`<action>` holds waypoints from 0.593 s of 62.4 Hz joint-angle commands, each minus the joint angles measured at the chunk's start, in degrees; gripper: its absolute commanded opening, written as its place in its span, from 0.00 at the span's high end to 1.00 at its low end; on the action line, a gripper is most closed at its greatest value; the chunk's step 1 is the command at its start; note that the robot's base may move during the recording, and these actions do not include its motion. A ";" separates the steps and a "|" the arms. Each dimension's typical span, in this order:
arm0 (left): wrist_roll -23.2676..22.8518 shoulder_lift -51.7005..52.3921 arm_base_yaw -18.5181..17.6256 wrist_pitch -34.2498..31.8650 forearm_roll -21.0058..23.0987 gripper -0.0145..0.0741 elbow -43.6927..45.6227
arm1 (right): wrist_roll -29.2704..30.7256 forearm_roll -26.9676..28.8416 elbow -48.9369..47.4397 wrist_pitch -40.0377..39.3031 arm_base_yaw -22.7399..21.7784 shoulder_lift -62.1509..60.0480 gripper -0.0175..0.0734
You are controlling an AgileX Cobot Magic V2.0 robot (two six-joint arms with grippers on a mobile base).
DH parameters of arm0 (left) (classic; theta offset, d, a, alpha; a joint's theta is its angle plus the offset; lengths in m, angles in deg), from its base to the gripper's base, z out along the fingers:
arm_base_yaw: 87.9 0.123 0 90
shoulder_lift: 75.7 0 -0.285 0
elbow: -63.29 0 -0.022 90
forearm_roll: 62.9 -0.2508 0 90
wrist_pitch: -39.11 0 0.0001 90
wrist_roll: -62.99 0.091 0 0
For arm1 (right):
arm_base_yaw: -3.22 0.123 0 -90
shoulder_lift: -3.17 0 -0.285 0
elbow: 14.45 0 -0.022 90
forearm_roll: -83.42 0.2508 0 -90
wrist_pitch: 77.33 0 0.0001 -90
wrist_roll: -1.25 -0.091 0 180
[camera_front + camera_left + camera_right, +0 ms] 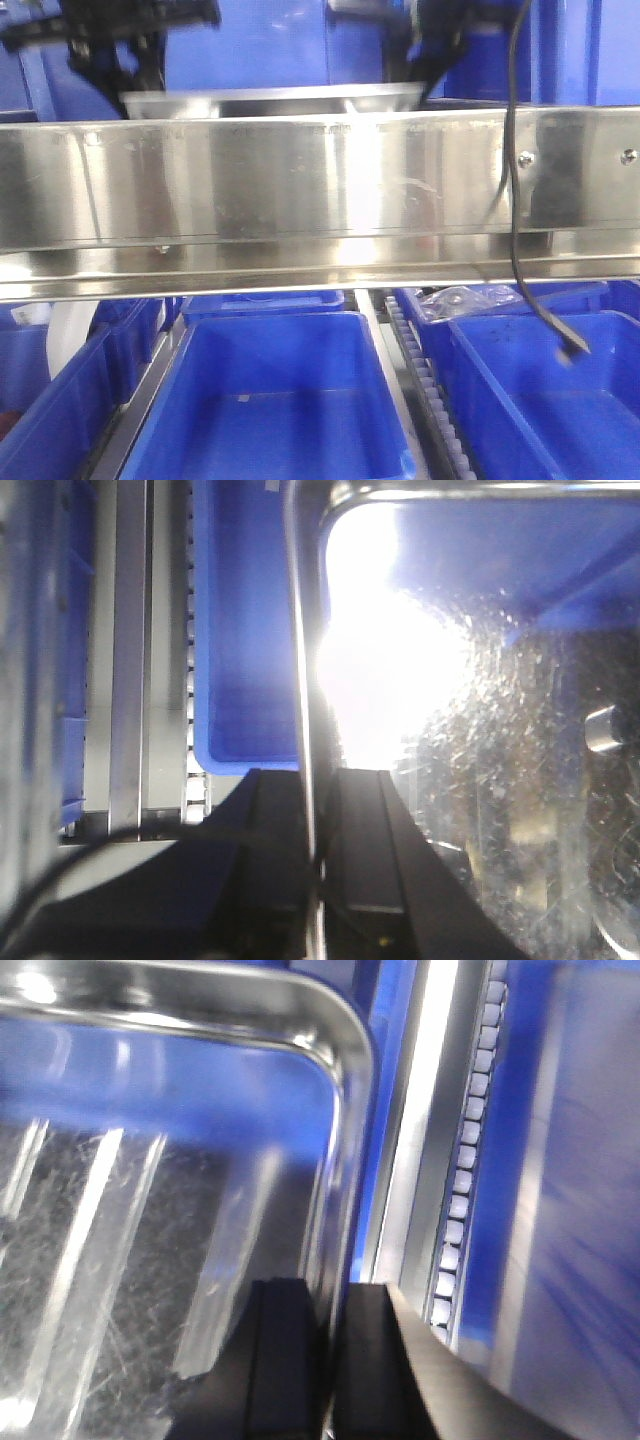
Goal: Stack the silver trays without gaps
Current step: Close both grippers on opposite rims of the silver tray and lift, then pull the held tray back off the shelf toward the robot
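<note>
A silver tray (270, 102) shows above the steel rail in the front view, held at both ends. My left gripper (318, 825) is shut on the tray's left rim (300, 680), one finger on each side of the thin edge. My right gripper (328, 1340) is shut on the tray's right wall (345, 1160) near its rounded corner. The scratched tray floor (120, 1260) lies to the left of that grip, and the floor (480, 760) glares with reflected light in the left wrist view. In the front view both arms are dark shapes above the tray ends.
A broad mirror-like shelf rail (300, 190) with screws spans the front view. Blue bins (270, 400) (550, 390) sit below it. A black cable (520, 200) hangs at the right. Roller tracks (470, 1140) and a blue bin (240, 630) lie beside the tray.
</note>
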 commanded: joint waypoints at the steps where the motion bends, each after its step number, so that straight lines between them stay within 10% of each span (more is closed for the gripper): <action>1: 1.23 6.41 -0.34 0.35 -0.65 0.89 2.84 | 1.22 -0.53 -2.78 -0.37 0.14 -7.30 0.75; 37: 5.56 21.19 -3.45 11.32 -3.96 0.89 -2.07 | -0.19 -3.04 10.72 2.30 3.92 -24.63 0.75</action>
